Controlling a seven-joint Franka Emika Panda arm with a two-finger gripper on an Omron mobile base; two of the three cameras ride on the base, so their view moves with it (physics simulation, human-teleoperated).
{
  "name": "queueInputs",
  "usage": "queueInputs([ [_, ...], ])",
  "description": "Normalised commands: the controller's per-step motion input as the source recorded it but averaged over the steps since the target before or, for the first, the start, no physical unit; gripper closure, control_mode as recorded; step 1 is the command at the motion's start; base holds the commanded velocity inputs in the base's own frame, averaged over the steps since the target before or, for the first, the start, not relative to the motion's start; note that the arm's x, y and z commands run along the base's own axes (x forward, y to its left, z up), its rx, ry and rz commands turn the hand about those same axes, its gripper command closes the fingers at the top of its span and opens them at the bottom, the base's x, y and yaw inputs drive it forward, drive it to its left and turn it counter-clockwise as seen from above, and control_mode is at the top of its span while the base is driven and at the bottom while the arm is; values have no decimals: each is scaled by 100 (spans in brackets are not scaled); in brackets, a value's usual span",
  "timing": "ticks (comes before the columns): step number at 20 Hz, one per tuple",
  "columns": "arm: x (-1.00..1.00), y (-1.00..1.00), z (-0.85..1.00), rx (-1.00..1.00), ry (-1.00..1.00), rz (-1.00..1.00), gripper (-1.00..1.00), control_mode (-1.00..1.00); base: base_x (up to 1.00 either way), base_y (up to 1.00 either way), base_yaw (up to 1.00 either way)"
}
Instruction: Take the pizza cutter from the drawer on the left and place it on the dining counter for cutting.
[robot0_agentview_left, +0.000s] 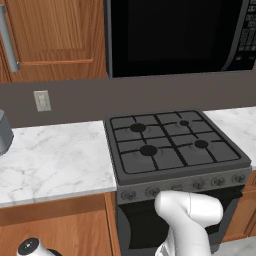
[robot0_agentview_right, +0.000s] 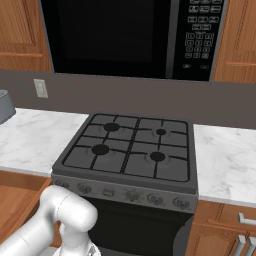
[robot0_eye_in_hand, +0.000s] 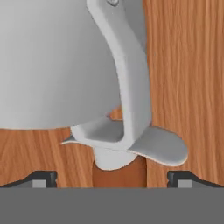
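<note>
The hand view looks straight down at the pizza cutter (robot0_eye_in_hand: 131, 87), very close. Its big grey round blade (robot0_eye_in_hand: 43, 65) takes up the upper left, a grey bracket curves down over it, and the short reddish-brown handle (robot0_eye_in_hand: 118, 175) points toward me. It lies on the brown wooden floor of the drawer (robot0_eye_in_hand: 188, 65). My gripper (robot0_eye_in_hand: 112, 178) is open; its dark fingertips (robot0_eye_in_hand: 43, 178) stand on either side of the handle with a gap on each side. The dining counter is out of view.
A black gas stove (robot0_agentview_left: 175, 145) stands ahead with a black microwave (robot0_agentview_right: 125, 35) above it. The short marble worktop (robot0_agentview_left: 55, 160) adjoins it on the left, with a grey appliance (robot0_agentview_left: 4, 132) at its far left. My white arm (robot0_agentview_left: 187, 212) bends down low before the oven.
</note>
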Motion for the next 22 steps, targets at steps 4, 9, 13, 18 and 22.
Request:
queueInputs([
  [4,0,0,0,0,0,0,-100,-100,0,0,0],
  [9,0,0,0,0,0,0,-100,-100,0,0,0],
  [13,0,0,0,0,0,0,-100,-100,0,0,0],
  [18,0,0,0,0,0,0,-100,-100,0,0,0],
  [22,0,0,0,0,0,0,-100,-100,0,0,0],
])
